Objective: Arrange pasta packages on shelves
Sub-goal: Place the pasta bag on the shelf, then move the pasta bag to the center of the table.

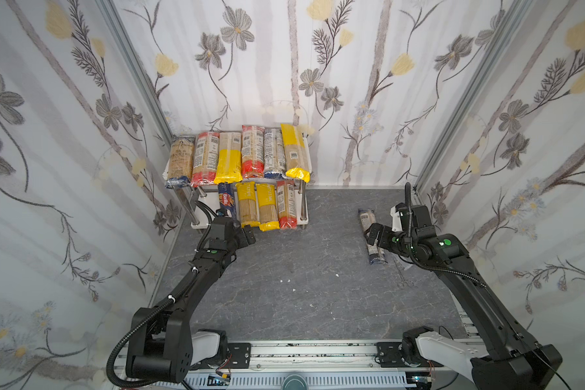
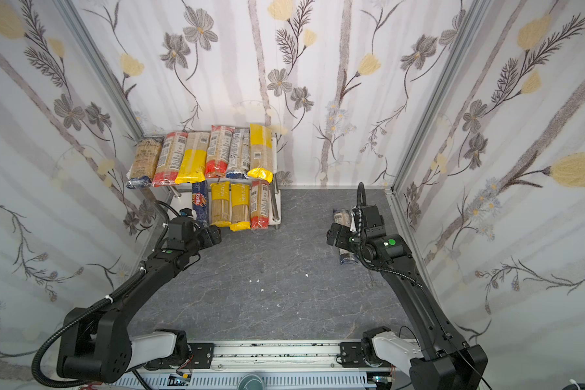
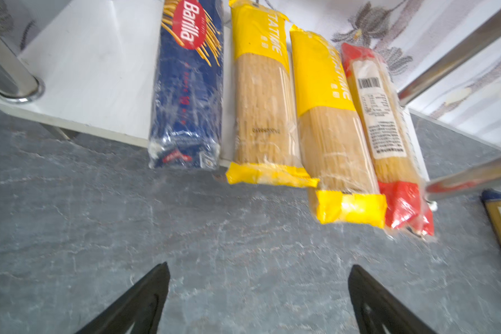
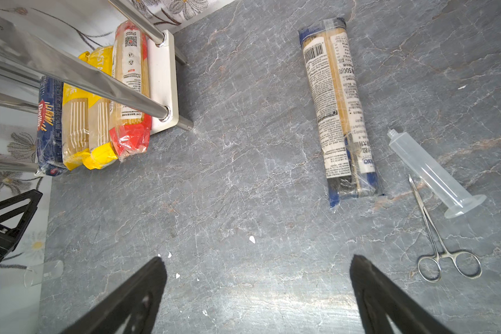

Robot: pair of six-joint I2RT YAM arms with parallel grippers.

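1. Shelves [image 1: 204, 204]: the two-tier rack stands at the far left corner of the tabletop [image 1: 301, 263], against the patterned wall.

2. Upper tier: six pasta packages [image 1: 252, 152] lie side by side, lengthwise front to back. Their near ends overhang the front edge.

3. Lower tier: four packets lie side by side. In order they are a dark blue Barilla packet [image 3: 185, 95], two yellow-ended packets [image 3: 261, 110] and a red-ended packet [image 3: 388, 130]. The near ends project past the board (the yellow and red ones furthest). The board is bare to the left of the Barilla packet.

4. Loose packet [image 4: 340, 115]: one blue-ended packet lies flat on the tabletop at the right, well apart from the shelves. A clear syringe barrel [image 4: 434, 173] and metal forceps [image 4: 443, 237] lie just beside it.

5. Left gripper [image 3: 259, 266]: the fingers are spread wide with only tabletop between them. It sits in front of the lower tier, near the Barilla packet's end.

6. Right gripper [image 4: 257, 257]: the fingers are spread wide and hold nothing. In both top views it hangs over the loose packet.
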